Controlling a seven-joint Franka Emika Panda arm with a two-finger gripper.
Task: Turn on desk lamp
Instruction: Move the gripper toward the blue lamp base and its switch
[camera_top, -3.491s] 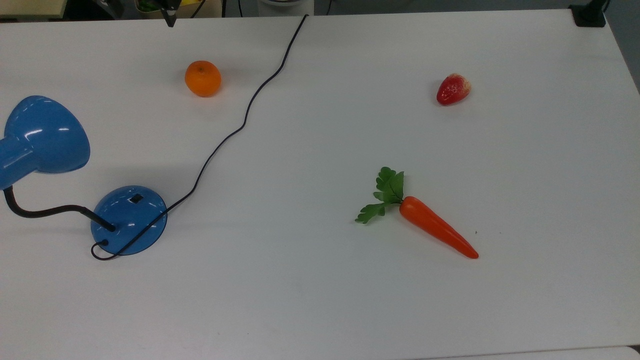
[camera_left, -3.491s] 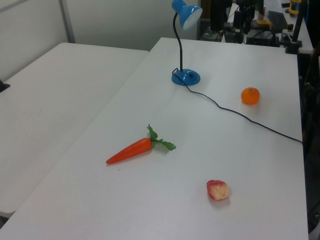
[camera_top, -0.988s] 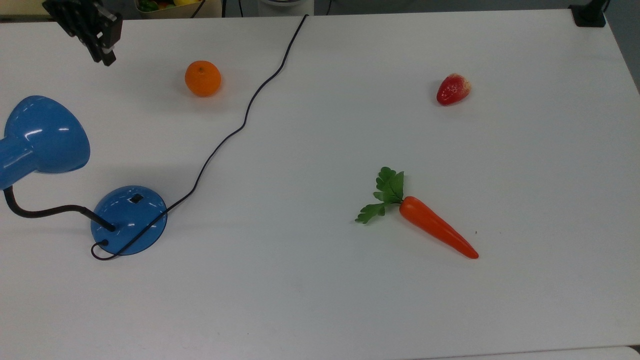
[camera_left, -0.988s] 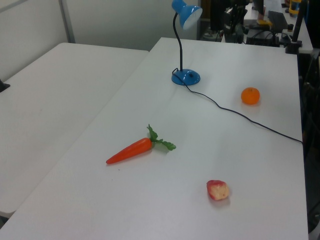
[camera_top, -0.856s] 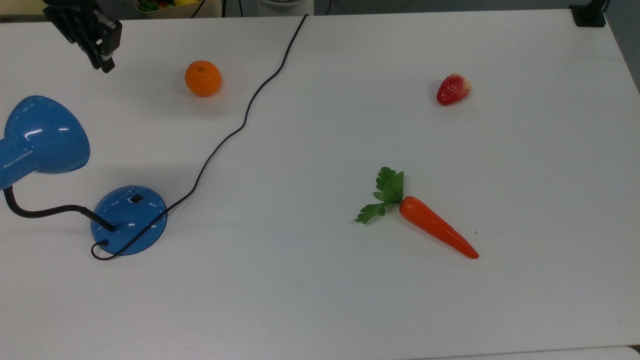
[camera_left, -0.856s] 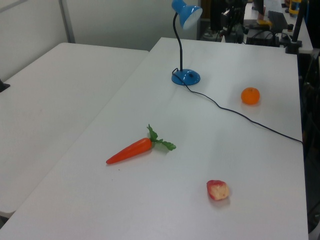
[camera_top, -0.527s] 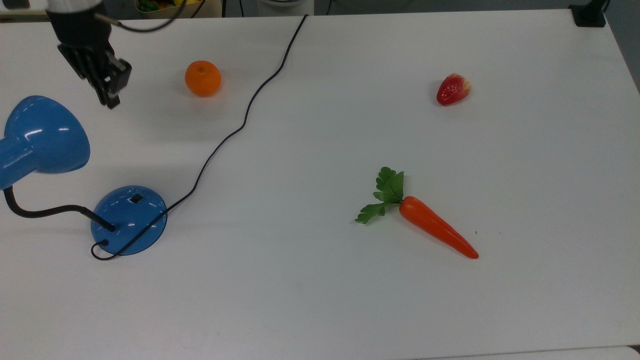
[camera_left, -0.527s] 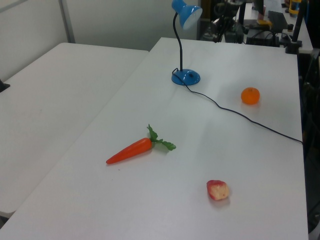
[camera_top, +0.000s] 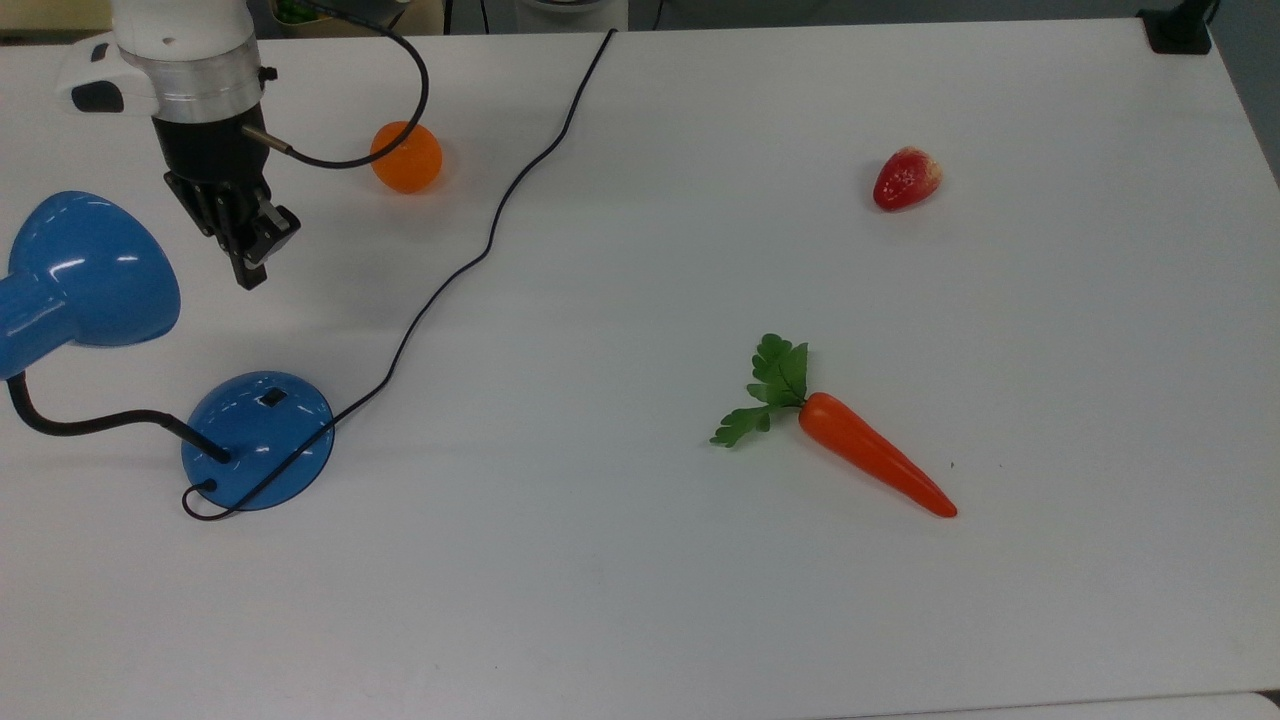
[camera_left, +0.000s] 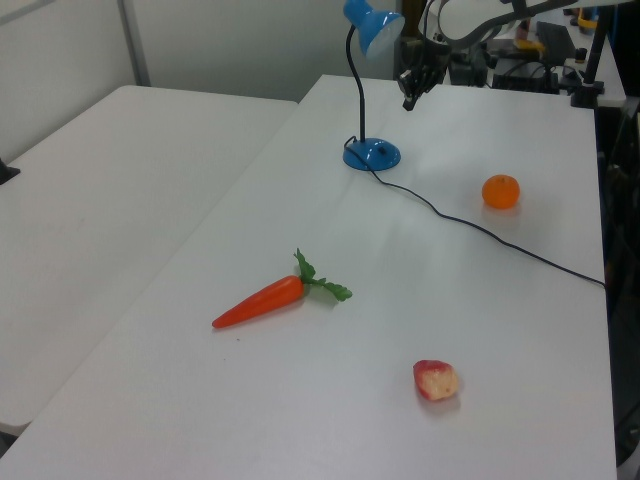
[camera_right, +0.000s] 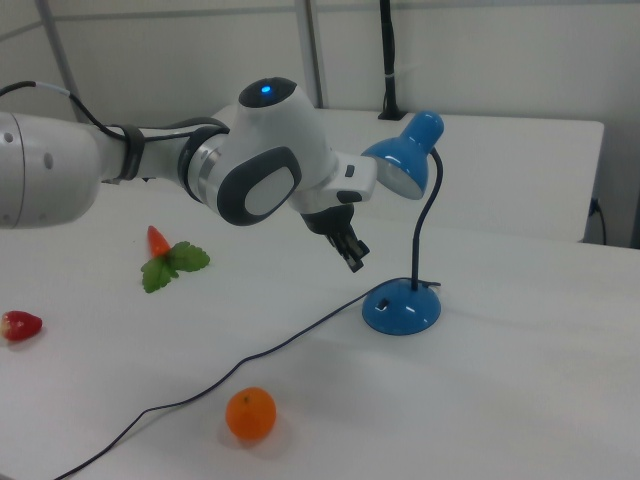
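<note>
Top view: a white table (camera_top: 700, 620) holds a glossy blue desk lamp (camera_top: 255, 440) at the top view's left edge. Its round base sits on the table, a bendy black neck curving up to the cone shade (camera_top: 85, 270). A small black switch (camera_top: 272, 397) sits on the base. A thin black cord (camera_top: 480, 250) runs from the base to the far edge. The gripper (camera_top: 250, 270) hangs above the table between the shade and an orange (camera_top: 406, 157), well apart from the base, its fingers drawn close together and holding nothing. A carrot (camera_top: 870, 465) lies toward the top view's right, with a strawberry (camera_top: 906, 178) farther off. In the right view, the gripper (camera_right: 352, 260) hovers just to the right view's left of the lamp's neck.
</note>
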